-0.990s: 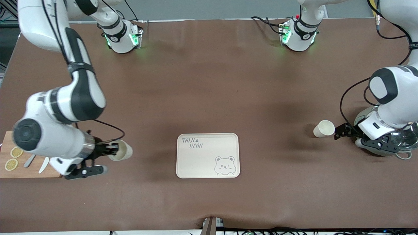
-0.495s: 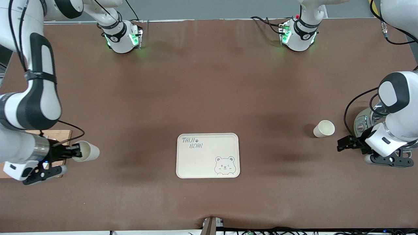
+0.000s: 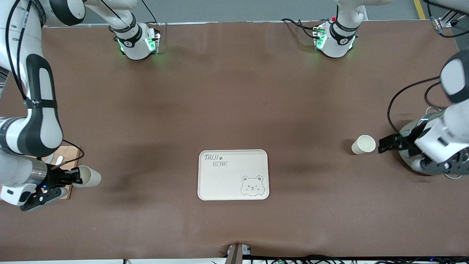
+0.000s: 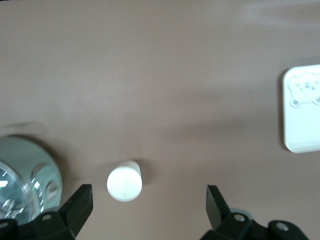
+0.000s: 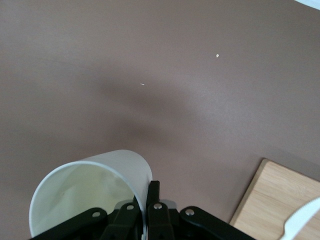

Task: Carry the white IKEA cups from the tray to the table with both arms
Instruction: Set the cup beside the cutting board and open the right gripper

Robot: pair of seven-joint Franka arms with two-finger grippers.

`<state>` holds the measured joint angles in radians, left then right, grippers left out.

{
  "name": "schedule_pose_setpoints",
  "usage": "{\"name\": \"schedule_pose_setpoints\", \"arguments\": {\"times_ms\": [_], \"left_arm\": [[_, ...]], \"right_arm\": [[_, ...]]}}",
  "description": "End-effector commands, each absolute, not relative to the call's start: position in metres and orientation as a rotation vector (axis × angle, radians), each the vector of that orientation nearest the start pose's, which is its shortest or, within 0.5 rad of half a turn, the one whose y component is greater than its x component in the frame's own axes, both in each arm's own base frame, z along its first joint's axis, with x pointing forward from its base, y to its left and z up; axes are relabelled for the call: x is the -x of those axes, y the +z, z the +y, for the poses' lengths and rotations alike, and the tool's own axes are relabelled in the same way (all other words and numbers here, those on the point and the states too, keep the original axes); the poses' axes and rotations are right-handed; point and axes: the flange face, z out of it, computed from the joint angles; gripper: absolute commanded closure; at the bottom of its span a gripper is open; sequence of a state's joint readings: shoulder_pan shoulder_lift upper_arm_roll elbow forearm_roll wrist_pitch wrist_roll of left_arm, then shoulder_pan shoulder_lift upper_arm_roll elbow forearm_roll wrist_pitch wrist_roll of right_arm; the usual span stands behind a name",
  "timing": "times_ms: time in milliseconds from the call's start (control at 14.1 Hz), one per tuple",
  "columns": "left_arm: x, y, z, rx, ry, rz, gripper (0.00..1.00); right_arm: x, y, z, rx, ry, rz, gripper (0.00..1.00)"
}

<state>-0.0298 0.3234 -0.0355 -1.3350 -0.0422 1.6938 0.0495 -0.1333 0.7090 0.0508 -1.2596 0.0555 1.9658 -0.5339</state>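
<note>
Right tool [image 3: 75, 176] in the front view is clamped on the rim of one white cup [image 3: 88, 176], carrying it about upright above the brown bench [image 3: 234, 110] at the right arm's end, beside the wooden board [image 3: 69, 172]; the cup's body is on the tool's three o'clock side, toward the bear-printed tray [image 3: 233, 174]. Since a second ago this tool and its cup have drawn away from the tray toward nine o'clock. Left tool [image 3: 384, 143] sits at three o'clock of the second white cup [image 3: 363, 144], just beside it with a small gap showing, and the grey-green pot [image 3: 425, 146] lies under that arm's wrist; half a second back the tool stood lower and farther from the cup, which itself has not shifted. Left wrist view: the fingers [image 4: 80, 205] stand wide apart, holding nothing, with the upright cup [image 4: 124, 181] on the bench between them, nearer one finger, the glass-lidded pot [image 4: 25, 175] beside it and a tray corner [image 4: 302, 112] well apart. Right wrist view: the fingers [image 5: 152, 200] pinch the wall of the cup [image 5: 90, 190], its open mouth showing, over bare bench with the board's corner [image 5: 280, 200] near.
</note>
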Motion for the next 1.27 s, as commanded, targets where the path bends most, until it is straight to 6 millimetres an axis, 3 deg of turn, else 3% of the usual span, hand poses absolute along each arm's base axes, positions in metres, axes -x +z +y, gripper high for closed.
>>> {"name": "schedule_pose_setpoints", "arguments": {"times_ms": [0,283,566,919,1131,1202], "left_arm": [[-0.622,0.607,-0.053,3.161,-0.093,0.143,0.0],[-0.58,0.63,-0.066,3.162,0.036,0.154,0.0],[-0.55,0.622,-0.061,3.162,0.048,0.197,0.0],[-0.563,0.595,-0.084,3.153,0.036,0.327,0.0],[-0.568,0.589,-0.081,3.158,0.024,0.322,0.0],[-0.57,0.589,-0.078,3.159,0.011,0.312,0.0]], "right_arm": [[-0.731,0.311,-0.067,2.99,-0.07,-0.645,1.0],[-0.732,0.27,-0.068,2.991,-0.06,-0.636,1.0],[-0.734,0.241,-0.069,2.992,-0.063,-0.626,1.0],[-0.734,0.219,-0.068,2.989,-0.063,-0.619,1.0],[-0.735,0.217,-0.068,2.995,-0.082,-0.617,1.0],[-0.735,0.217,-0.068,2.997,-0.08,-0.605,0.64]]}}
